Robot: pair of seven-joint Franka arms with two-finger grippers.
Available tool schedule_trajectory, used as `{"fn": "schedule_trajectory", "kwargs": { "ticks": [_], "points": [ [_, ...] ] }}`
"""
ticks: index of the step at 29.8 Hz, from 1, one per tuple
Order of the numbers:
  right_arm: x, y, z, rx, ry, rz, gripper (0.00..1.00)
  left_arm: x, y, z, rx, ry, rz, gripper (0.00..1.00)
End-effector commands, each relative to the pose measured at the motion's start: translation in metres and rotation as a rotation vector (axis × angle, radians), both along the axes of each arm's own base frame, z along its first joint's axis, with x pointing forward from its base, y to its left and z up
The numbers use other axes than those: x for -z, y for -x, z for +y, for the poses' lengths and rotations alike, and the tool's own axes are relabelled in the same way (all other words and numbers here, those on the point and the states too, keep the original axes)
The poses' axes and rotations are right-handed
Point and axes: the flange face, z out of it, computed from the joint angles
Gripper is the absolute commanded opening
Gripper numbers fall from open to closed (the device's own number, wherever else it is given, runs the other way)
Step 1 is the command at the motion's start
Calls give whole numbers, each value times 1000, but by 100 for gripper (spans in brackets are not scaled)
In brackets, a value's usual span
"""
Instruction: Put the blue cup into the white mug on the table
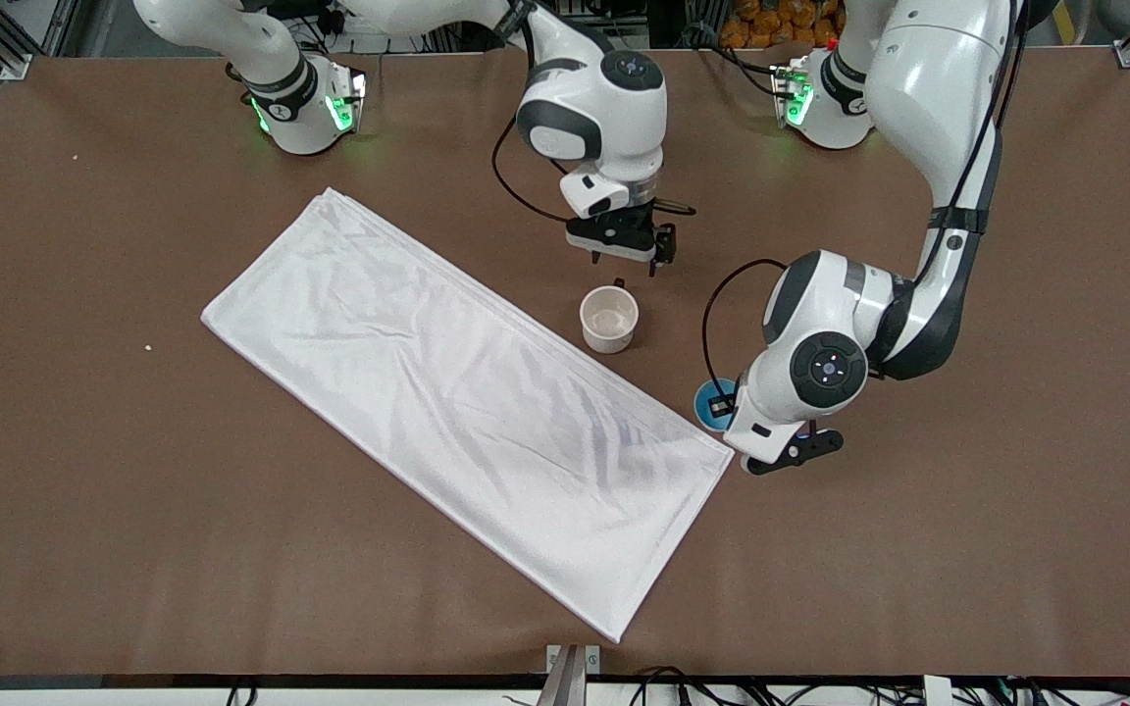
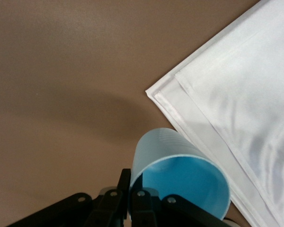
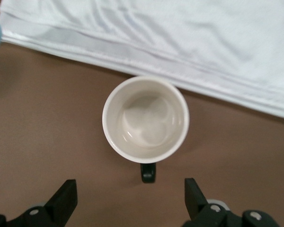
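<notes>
- Blue cup (image 2: 180, 175): clamped by its rim in the left claw (image 2: 128, 201), beside the corner of the white cloth (image 1: 457, 392); it is lifted off the bench (image 1: 967, 549).
- White mug (image 1: 609, 319): upright and empty on the bench beside the cloth's edge, farther from the front camera than the cup, its dark handle (image 3: 148, 172) facing the right claw.
- Right claw (image 3: 130, 198): fingers spread apart, holding nothing, hovering by the mug.
- Progress: cup grasped; carrying it over the mug and lowering it in remain, by my judgement.

left claw (image 2: 128, 198) clamped on cup rim; right claw (image 3: 130, 198) spread wide.
</notes>
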Motion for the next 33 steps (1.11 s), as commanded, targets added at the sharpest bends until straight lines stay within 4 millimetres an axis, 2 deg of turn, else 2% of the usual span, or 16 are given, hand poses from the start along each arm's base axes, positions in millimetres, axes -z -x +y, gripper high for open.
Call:
{"fn": "schedule_trajectory", "kwargs": {
  "ticks": [1, 3, 8, 13, 16, 20, 25, 33],
  "points": [
    [-40, -1, -21, -43, 18, 9, 100, -19, 12, -4, -16, 23, 31, 0],
    [-55, -5, -29, -65, 18, 31, 100, -26, 17, -11, -21, 35, 40, 0],
    [-102, -20, -62, -113, 26, 73, 100, -30, 28, -30, -50, 35, 58, 0],
    [-155, -38, -108, -173, 22, 112, 100, -35, 41, -54, -75, 43, 65, 0],
    [-179, -53, -138, -191, 25, 116, 100, -37, 50, -70, -88, 50, 71, 0],
    [-195, -67, -164, -189, 20, 117, 100, -39, 60, -87, -91, 57, 83, 0],
    [-220, -90, -204, -194, 12, 91, 100, -36, 89, -120, -80, 55, 129, 0],
    [-243, -128, -284, -253, 56, 91, 100, -28, 113, -149, -90, 28, 154, 0]
  ]
}}
